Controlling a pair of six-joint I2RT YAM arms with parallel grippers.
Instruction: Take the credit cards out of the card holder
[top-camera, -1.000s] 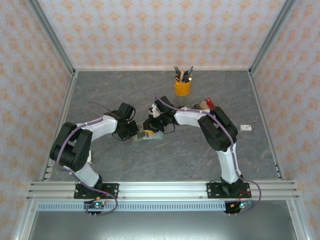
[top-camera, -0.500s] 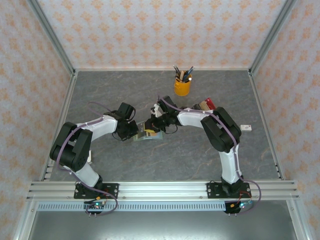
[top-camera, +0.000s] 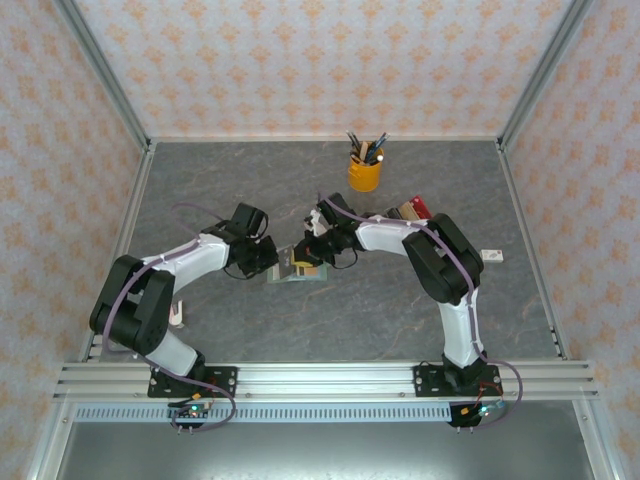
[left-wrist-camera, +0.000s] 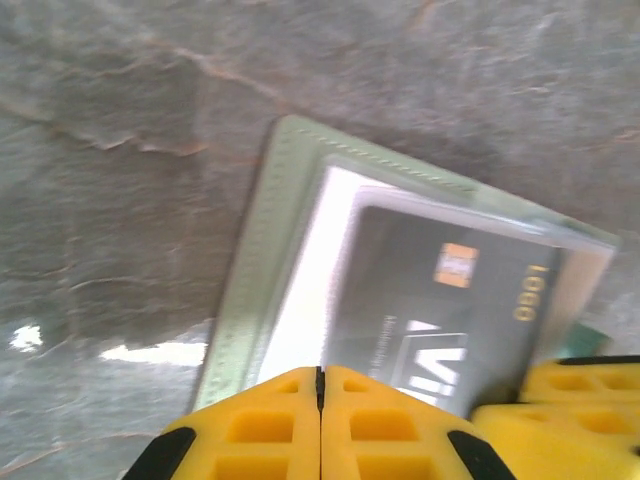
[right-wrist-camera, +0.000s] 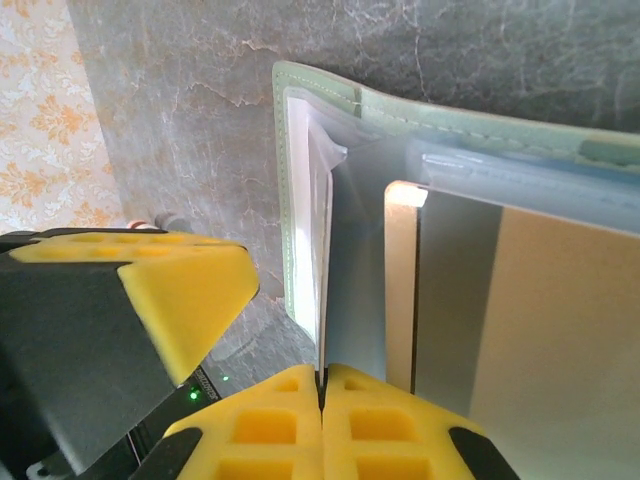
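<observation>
Top external: grey marbled table (top-camera: 400, 310). Left gripper (top-camera: 272, 262) and right gripper (top-camera: 308, 252) meet mid-frame at the card holder (top-camera: 296, 272), which is sage green, lying open, with clear inner pockets. Left jaws pressed together at its edge; can't tell if pinching. Right wrist: right jaws pinching a clear pocket leaf. Dark card (left-wrist-camera: 440, 310) with gold chip sits in a pocket; yellow card (right-wrist-camera: 560, 340) behind clear plastic.

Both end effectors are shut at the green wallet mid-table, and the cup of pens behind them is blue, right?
No, the cup of pens is yellow, as the top view shows. The rest stands: the left end effector and the right end effector are both shut at the green wallet.
</observation>
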